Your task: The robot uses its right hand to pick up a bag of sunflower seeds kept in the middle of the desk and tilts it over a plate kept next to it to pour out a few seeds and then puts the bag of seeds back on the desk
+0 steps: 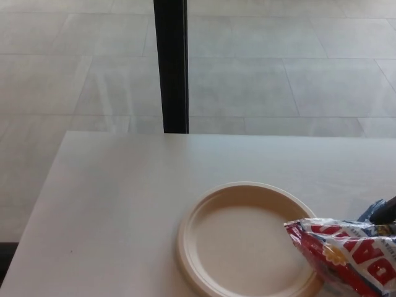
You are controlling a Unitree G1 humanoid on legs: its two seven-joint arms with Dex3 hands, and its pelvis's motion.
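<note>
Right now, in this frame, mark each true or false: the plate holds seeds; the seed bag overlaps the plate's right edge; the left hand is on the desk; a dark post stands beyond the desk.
1. The plate holds seeds: false, it looks bare.
2. The seed bag overlaps the plate's right edge: true.
3. The left hand is on the desk: false, it is out of view.
4. A dark post stands beyond the desk: true.
</note>
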